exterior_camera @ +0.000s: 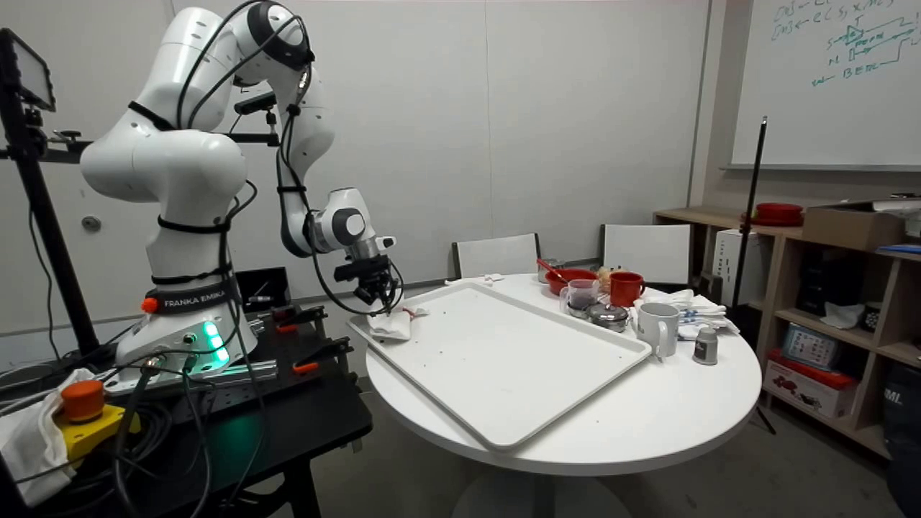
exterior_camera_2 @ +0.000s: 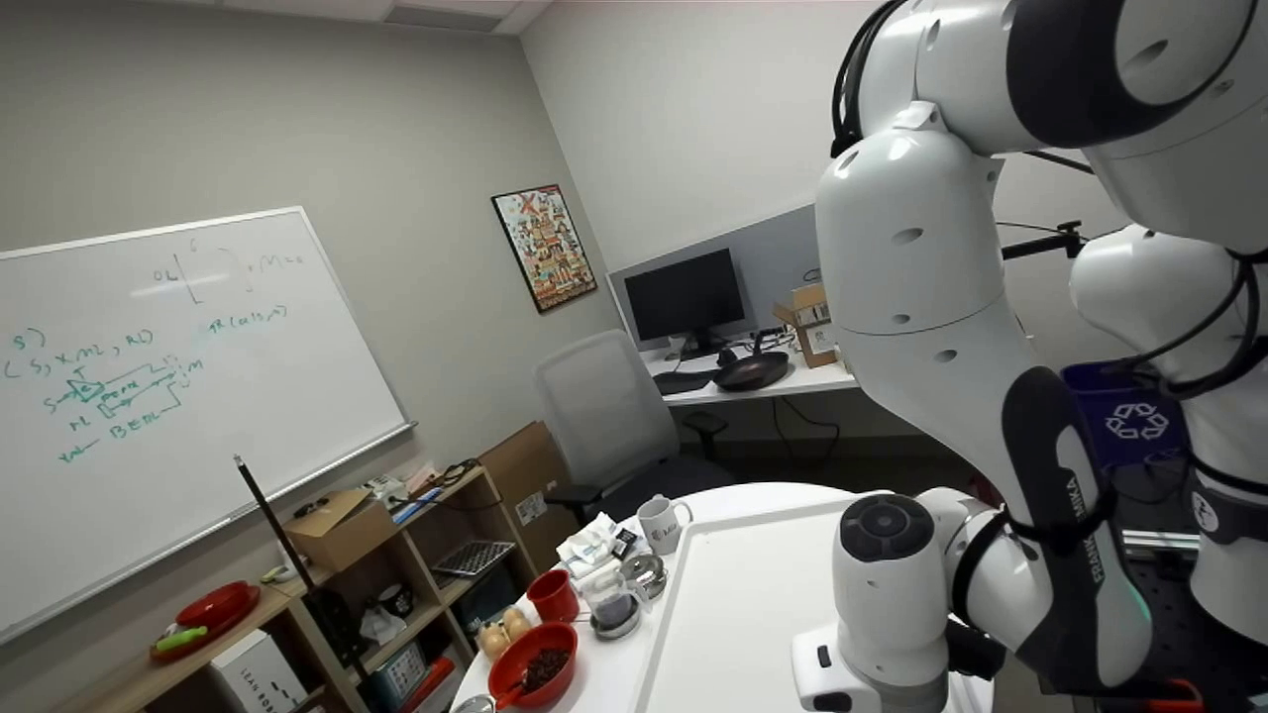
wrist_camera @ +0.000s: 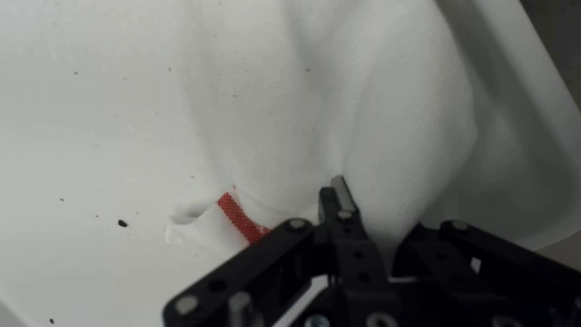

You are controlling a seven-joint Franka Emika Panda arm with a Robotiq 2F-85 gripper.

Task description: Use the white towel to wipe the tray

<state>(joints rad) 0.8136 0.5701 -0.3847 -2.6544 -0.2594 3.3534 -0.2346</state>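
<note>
Round white table point(exterior_camera: 647, 414) bore a white rectangular tray point(exterior_camera: 504, 360); inside 1 corner, my black gripper point(wrist_camera: 380, 218) pinched the red-striped white cloth towel point(wrist_camera: 395, 118), loose folds likely for wiping dark specks point(wrist_camera: 122, 223).

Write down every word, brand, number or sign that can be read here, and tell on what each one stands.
"FRANKA EMIKA": base band.
"FRANK": arm panel; more letters, unclear.
"LEAN ROBO", ending uncertain: white box.
"S", "M": whiteboard; other handwriting mostly unclear.
Recycling sign: blue bin.
Too small or unclear: print on white mug, poster, red-white box.
</note>
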